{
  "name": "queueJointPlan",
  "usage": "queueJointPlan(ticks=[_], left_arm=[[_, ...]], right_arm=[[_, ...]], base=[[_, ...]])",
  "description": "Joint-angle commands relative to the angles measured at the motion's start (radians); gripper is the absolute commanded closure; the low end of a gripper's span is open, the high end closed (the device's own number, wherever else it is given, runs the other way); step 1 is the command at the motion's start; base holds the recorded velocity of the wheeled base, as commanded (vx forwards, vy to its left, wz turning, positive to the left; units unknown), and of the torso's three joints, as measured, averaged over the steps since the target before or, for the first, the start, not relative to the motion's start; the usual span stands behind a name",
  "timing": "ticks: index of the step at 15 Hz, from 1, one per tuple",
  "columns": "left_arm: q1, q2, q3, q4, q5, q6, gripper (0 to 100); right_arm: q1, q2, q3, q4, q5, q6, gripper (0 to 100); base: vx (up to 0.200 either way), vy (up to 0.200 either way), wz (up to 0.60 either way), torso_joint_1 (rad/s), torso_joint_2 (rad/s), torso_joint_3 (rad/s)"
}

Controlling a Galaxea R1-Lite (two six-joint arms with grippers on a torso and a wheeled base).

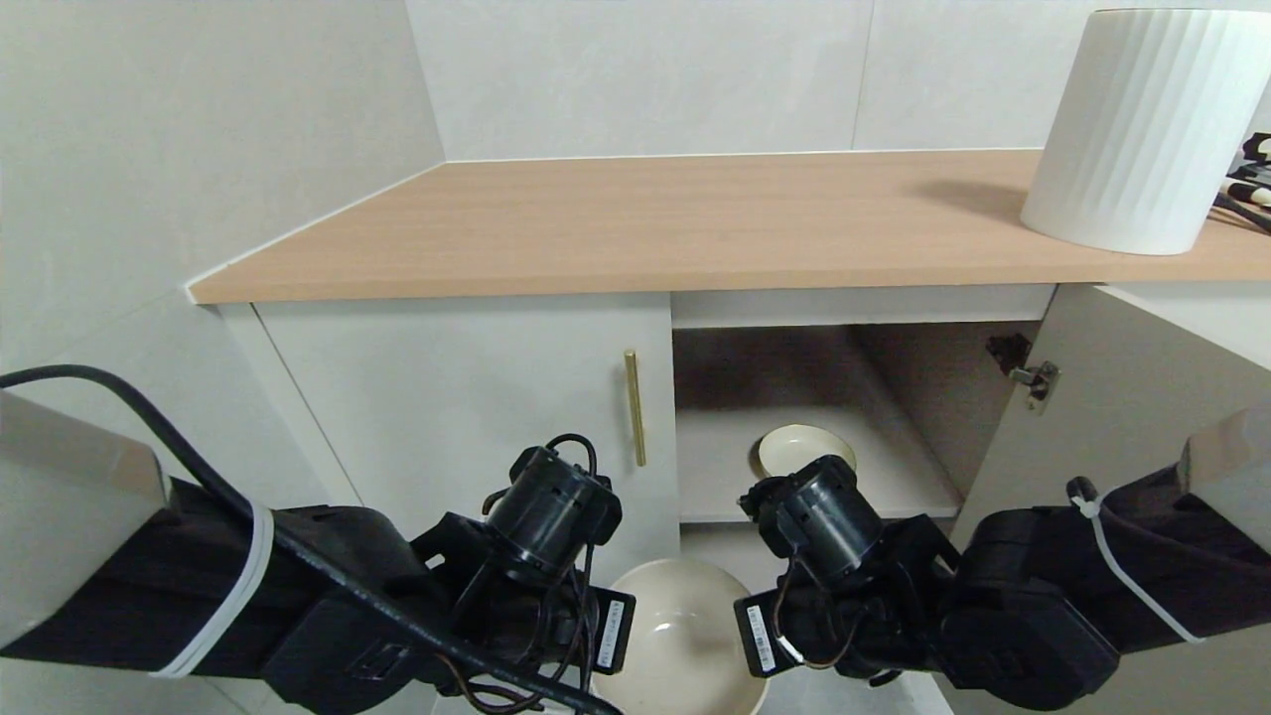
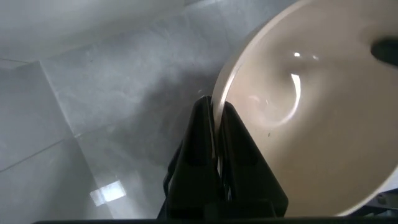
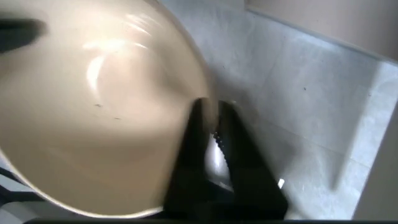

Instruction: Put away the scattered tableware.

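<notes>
The big bowl [image 1: 680, 636] is cream-coloured, round and deep, with a glossy inside that catches curved highlights and a thin, even rim. It hangs at 6 o'clock in the head view, low in front of the cupboard [image 1: 457, 397] and over the pale floor, held between the two arms. The left hand [image 1: 608, 643] is closed on the rim at the bowl's 9 o'clock. In the left wrist view its two dark fingers [image 2: 200, 134] pinch the rim of the bowl [image 2: 311, 112], one inside and one outside. The right hand [image 1: 757, 636] clamps the rim at 3 o'clock in the same way (the right wrist view is blurred, but the fingers [image 3: 198, 124] straddle the bowl's [image 3: 93, 112] edge).

The bowl's near edge is cut off by the head picture's lower border, and the wrist housings cover both grips there. Towards 1 o'clock from the bowl, a smaller cream dish [image 1: 806, 449] sits on the cupboard shelf [image 1: 715, 467], its near rim hidden behind the right wrist. The right door [image 1: 1122, 397] stands open; the left one, with a brass handle [image 1: 635, 407], is shut. On the table [image 1: 645, 218] at 2 o'clock stands a white ribbed cylinder [image 1: 1142, 129], beside it some dark items too cropped to identify.
</notes>
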Motion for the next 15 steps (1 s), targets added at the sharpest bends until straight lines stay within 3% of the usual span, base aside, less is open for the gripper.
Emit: queueJointPlan(ticks=[1,7,8,12,15], left_arm=[[0.001,-0.002,0.0,0.004,0.004,0.0,100],[0.001,-0.002,0.0,0.004,0.016,0.0,100],[0.001,-0.002,0.0,0.004,0.024,0.0,0],[0.001,0.003,-0.004,0.004,0.026,-0.024,0],[0.001,0.001,-0.004,0.004,0.026,-0.024,0]], right_arm=[[0.0,0.005,0.001,0.005,-0.005,-0.001,100],[0.0,0.011,-0.001,0.005,-0.005,-0.001,100],[0.0,0.013,-0.001,0.005,-0.005,-0.001,100],[0.0,0.02,0.001,0.007,-0.005,-0.003,100],[-0.006,0.037,0.001,0.007,-0.008,-0.004,100]], base=[[0.0,0.0,0.0,0.0,0.0,0.0],[0.0,0.0,0.0,0.0,0.0,0.0],[0.0,0.0,0.0,0.0,0.0,0.0],[0.0,0.0,0.0,0.0,0.0,0.0],[0.0,0.0,0.0,0.0,0.0,0.0]])
